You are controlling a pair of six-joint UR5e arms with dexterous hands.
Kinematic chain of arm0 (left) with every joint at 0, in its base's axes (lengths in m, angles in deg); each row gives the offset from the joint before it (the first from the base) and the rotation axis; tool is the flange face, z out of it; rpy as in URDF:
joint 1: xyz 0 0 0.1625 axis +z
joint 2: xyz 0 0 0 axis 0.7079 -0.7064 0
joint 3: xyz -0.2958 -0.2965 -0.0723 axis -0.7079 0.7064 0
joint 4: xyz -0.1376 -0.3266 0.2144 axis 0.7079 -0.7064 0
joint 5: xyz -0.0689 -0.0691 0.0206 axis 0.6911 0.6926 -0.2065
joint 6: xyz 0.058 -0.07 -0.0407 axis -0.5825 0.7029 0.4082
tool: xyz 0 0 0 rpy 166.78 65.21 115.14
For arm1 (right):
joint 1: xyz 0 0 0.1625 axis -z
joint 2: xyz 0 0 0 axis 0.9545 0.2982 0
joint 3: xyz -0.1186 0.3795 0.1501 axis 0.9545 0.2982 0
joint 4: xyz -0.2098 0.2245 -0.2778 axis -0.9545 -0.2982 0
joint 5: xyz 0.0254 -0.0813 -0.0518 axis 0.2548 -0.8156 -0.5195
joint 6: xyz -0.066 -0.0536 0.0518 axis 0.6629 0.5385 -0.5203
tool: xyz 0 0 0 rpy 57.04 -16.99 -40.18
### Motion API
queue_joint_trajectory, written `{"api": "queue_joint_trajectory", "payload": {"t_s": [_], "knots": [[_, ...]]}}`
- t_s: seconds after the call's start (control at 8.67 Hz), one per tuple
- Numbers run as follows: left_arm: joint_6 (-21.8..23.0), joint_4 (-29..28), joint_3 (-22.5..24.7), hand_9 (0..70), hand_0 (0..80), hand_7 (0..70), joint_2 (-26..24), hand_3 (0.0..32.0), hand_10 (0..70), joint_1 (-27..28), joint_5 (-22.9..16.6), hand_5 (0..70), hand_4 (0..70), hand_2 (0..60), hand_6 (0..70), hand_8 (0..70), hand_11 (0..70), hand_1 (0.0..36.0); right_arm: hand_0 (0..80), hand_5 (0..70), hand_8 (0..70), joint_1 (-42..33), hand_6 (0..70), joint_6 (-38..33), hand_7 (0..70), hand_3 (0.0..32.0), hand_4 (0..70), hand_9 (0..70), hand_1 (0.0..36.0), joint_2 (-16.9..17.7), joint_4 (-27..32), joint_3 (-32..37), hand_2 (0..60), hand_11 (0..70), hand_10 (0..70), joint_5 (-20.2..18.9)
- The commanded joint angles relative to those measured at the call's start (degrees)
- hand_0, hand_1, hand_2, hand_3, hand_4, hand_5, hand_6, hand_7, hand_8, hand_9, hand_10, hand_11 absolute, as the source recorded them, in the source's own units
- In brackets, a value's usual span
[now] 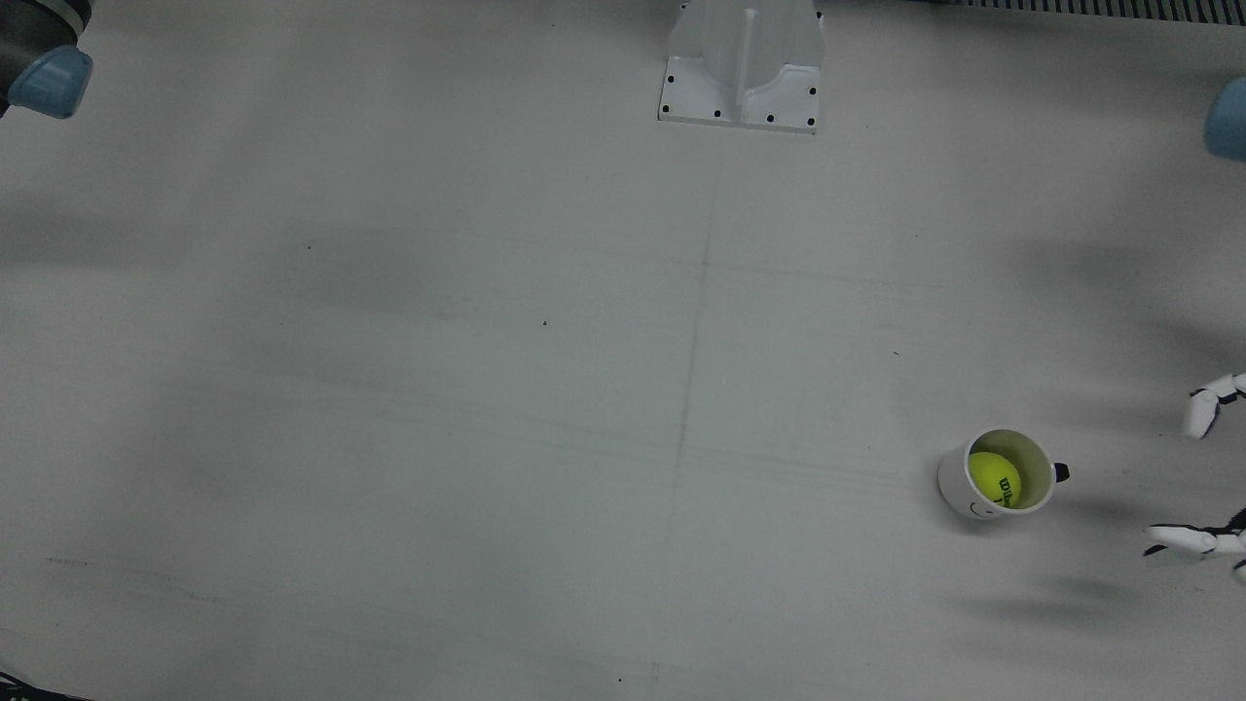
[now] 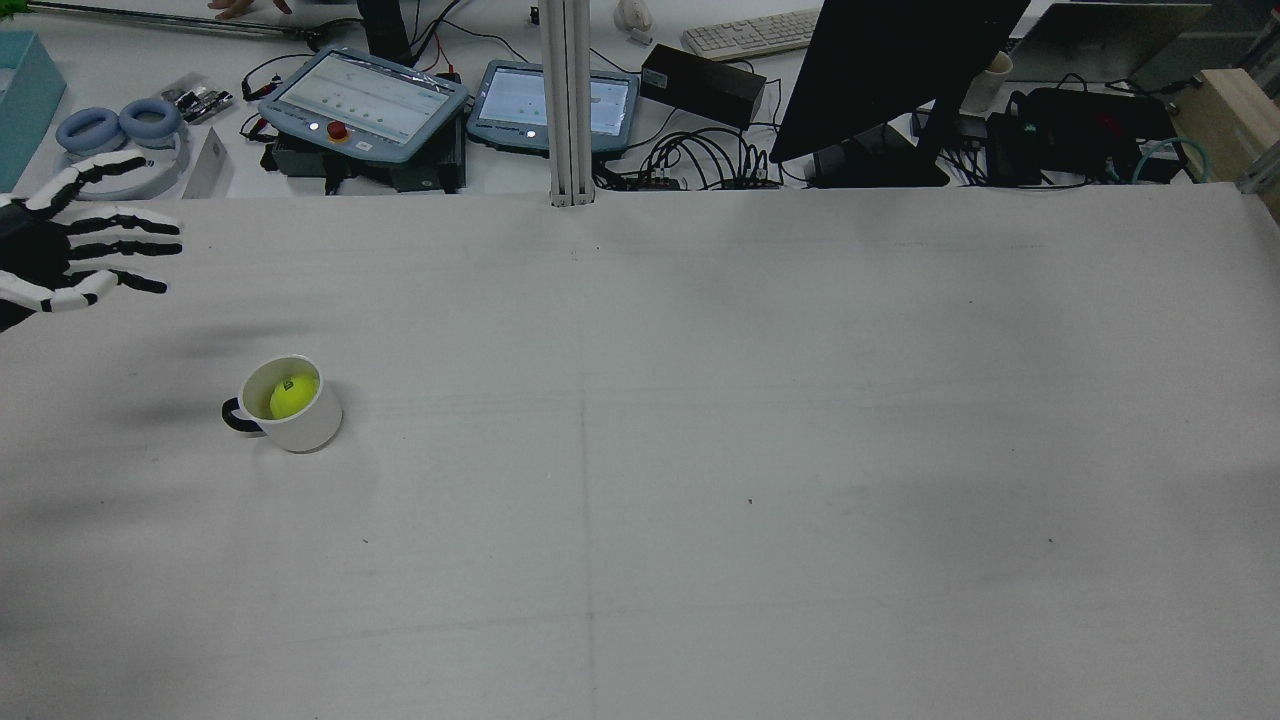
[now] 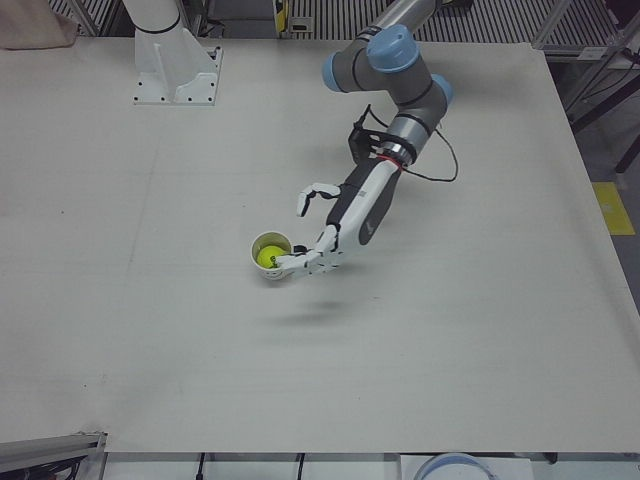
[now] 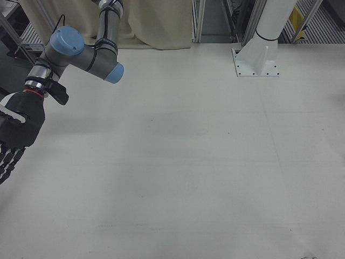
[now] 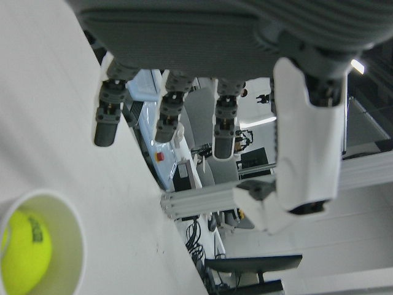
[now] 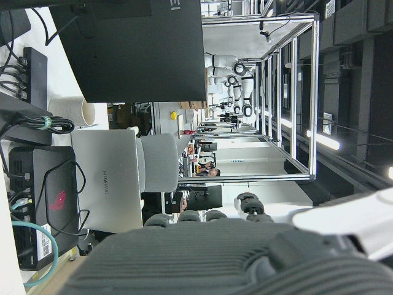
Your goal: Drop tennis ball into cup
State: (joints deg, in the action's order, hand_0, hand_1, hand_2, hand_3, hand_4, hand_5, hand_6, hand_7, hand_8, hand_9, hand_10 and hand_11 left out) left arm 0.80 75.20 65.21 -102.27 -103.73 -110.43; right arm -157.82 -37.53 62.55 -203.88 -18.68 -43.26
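Ball-in-cup is the relation that matters: the tennis ball (image 1: pixel 994 477) already sits down inside the cup (image 1: pixel 973 492), below the rim, so the drop itself looks finished and any coming move is a matter of clearing away

From the left hand (image 2: pixel 60 255) the cup lies close by, lower and slightly ahead. In the rear view the hand hangs above the counter (image 2: pixel 700 450) at the far left edge, with the cup just toward the table's middle and nearer the camera. In the left-front view one of its fingers (image 3: pixel 300 262) overlaps the cup's rim in the picture, though the front view shows the fingertips apart from the cup with bare counter between. The fingers are spread wide and released, holding nothing

The right hand (image 4: pixel 13 135) is much farther off, over the opposite side of the counter. Its fingers point out nearly level and look loosely extended with nothing in them

The cup is a smooth, glossy white mug, upright, a plain cylinder with a dark handle (image 2: pixel 236 418) turned toward the left hand's side. The ball is fuzzy yellow-green felt with dark lettering. It fills just over half the mug's width. The counter is a flat, matte pale-grey sheet, faintly scuffed
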Motion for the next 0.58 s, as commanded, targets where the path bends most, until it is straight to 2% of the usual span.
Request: {"api": "queue_joint_trajectory", "payload": {"t_s": [0.0, 0.12, 0.23, 0.35, 0.46], "knots": [[3.4, -1.8, -2.5, 16.1, 80.0, 27.4, 2.9, 32.0, 19.6, -19.2, -3.9, 22.4, 0.0, 52.4, 33.0, 27.8, 31.9, 36.0, 0.0, 0.0, 0.0, 0.0, 0.0, 0.0, 0.0, 0.0, 0.0, 0.0, 0.0, 0.0, 0.0, 0.1, 0.0, 0.0, 0.0, 0.0], [3.3, -2.1, -4.3, 15.8, 80.0, 26.6, 2.9, 32.0, 20.6, -23.2, -4.1, 24.6, 0.0, 53.5, 41.8, 29.4, 33.4, 36.0, 0.0, 0.0, 0.0, 0.0, 0.0, 0.0, 0.0, 0.0, 0.0, 0.0, 0.0, 0.0, 0.0, 0.1, 0.0, 0.0, 0.0, 0.0], [3.2, -2.6, -5.0, 16.0, 80.0, 27.8, 3.0, 32.0, 20.9, -25.0, -4.3, 24.0, 0.0, 52.4, 37.5, 28.5, 33.9, 36.0, 0.0, 0.0, 0.0, 0.0, 0.0, 0.0, 0.0, 0.0, 0.0, 0.0, 0.0, 0.0, 0.0, 0.1, 0.0, 0.0, 0.0, 0.0], [3.2, -2.7, -5.0, 16.0, 80.0, 26.5, 3.1, 32.0, 21.1, -25.7, -4.1, 25.6, 0.0, 53.3, 45.5, 30.2, 34.1, 36.0, 0.0, 0.0, 0.0, 0.0, 0.0, 0.0, 0.0, 0.0, 0.0, 0.0, 0.0, 0.0, 0.0, 0.1, 0.0, 0.0, 0.0, 0.0], [3.3, -2.8, -5.1, 16.9, 80.0, 29.7, 3.4, 32.0, 21.1, -25.7, -4.8, 22.8, 0.0, 50.9, 29.8, 27.4, 34.3, 36.0, 0.0, 0.0, 0.0, 0.0, 0.0, 0.0, 0.0, 0.0, 0.0, 0.0, 0.0, 0.0, 0.0, 0.0, 0.0, 0.0, 0.0, 0.0]]}}
